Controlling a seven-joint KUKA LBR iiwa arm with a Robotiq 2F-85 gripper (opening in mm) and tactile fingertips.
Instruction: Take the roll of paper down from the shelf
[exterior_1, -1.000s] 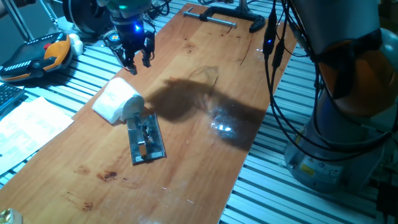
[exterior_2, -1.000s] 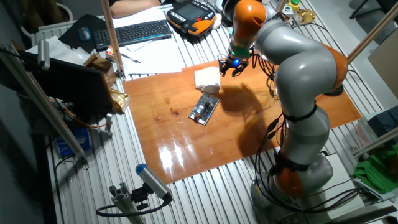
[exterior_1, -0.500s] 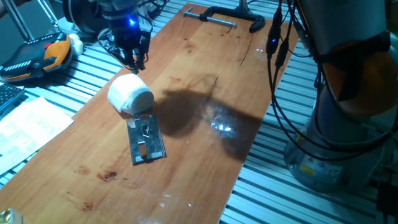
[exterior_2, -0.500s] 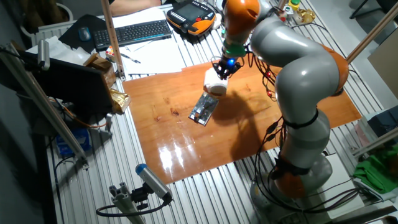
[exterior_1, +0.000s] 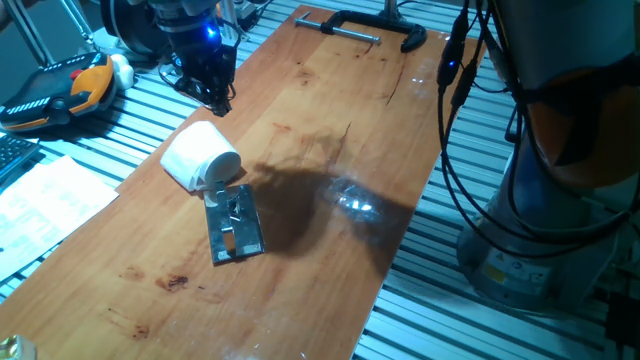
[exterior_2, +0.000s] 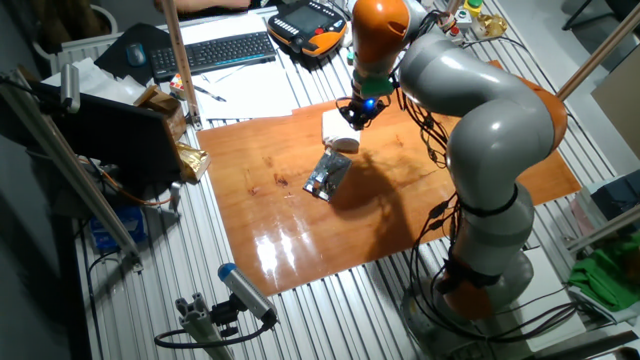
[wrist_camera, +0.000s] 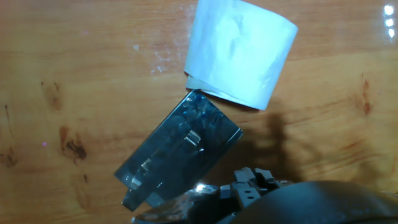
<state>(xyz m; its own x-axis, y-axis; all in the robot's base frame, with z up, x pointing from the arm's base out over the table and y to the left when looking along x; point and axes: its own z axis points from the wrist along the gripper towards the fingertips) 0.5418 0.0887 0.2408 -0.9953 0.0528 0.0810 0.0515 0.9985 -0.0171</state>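
**Rolling clear, or nearly so**

Looking across the last second, you can see the roll of paper (exterior_1: 200, 155) has been disturbed: it lay on its side at first, then shifted a little, and now it still lies on its side with its white end facing the shelf (exterior_1: 234, 226). The gripper (exterior_1: 213, 88) has drawn back from it and stands apart from it toward the board's far end, carrying nothing; its fingers look close together, though you cannot tell the gap for certain from either fixed view.

In the hand view the roll (wrist_camera: 239, 51) rests on the wooden board (wrist_camera: 74, 74), its lower edge touching or just overlapping the corner of the grey plate (wrist_camera: 177, 152). Which of the two it is, you cannot tell.

Judge the task as close to done but unconfirmed: the roll seems mostly off the shelf, yet that overlap may still count against you. A further nudge or a proper grasp would settle it.
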